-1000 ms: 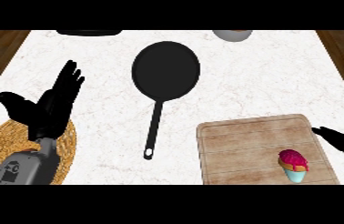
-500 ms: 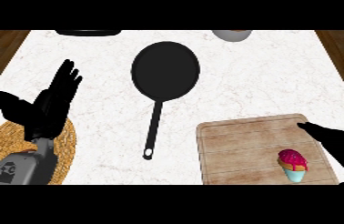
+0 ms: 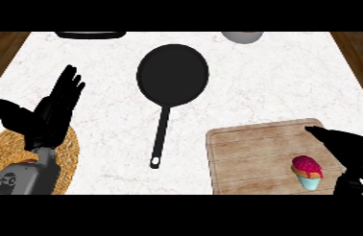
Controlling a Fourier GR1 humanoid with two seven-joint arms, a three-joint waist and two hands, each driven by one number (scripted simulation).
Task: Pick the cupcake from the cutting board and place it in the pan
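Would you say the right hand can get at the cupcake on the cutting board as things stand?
Probably yes: the right hand is over the cutting board's right edge, just beside the cupcake, with only bare board between them and nothing in the way.

White marbled counter [image 3: 284,81], wooden floor strips [image 3: 10,45] at both sides

both robot hands [image 3: 53,112] [image 3: 342,146] open

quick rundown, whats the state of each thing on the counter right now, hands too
cupcake: upright on the cutting board, not held
cutting board: flat, carrying only the cupcake
pan: empty, handle toward the robot
left hand: open, resting, fingers up
right hand: beside the cupcake, grip unclear
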